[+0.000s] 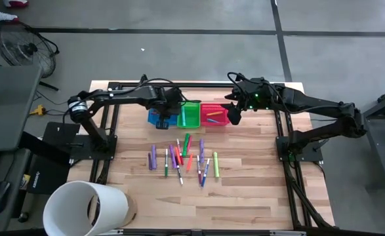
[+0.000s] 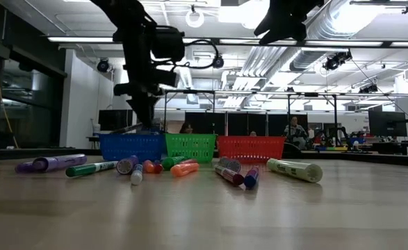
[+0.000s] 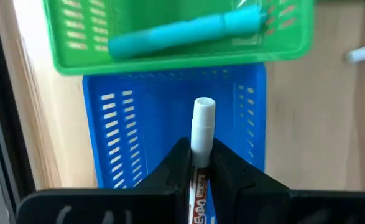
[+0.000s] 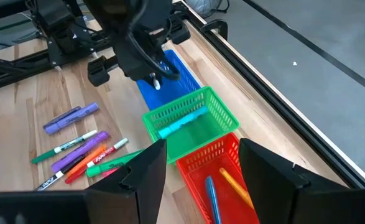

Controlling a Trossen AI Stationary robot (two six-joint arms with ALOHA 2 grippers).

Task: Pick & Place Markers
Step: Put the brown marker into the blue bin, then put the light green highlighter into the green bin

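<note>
Three mesh baskets stand in a row at the table's far side: blue (image 1: 157, 118), green (image 1: 189, 115) and red (image 1: 213, 115). My left gripper (image 3: 201, 152) is over the blue basket (image 3: 170, 124), pointing steeply down and shut on a white-capped marker (image 3: 203, 121). My right gripper (image 4: 198, 163) hangs open above the right end of the red basket (image 4: 216, 165), with nothing between its fingers. The green basket (image 3: 182, 56) holds a teal marker (image 3: 182, 34). A blue and an orange marker (image 4: 232, 183) lie in the red one. Several markers (image 1: 179, 160) lie loose on the table. My left gripper pinches the marker's labelled barrel (image 3: 198, 186) between its two fingers. The marker runs along the fingers, and its white cap (image 3: 204, 115) sticks out past the fingertips, down toward the blue basket's floor. It is lifted off the table; whether the cap touches the basket, I cannot tell.
A white cylinder (image 1: 87, 206) stands at the table's near left corner. Dark frame rails (image 1: 290, 151) run along the table's left and right sides. Bare wood lies right of the loose markers and toward the near edge.
</note>
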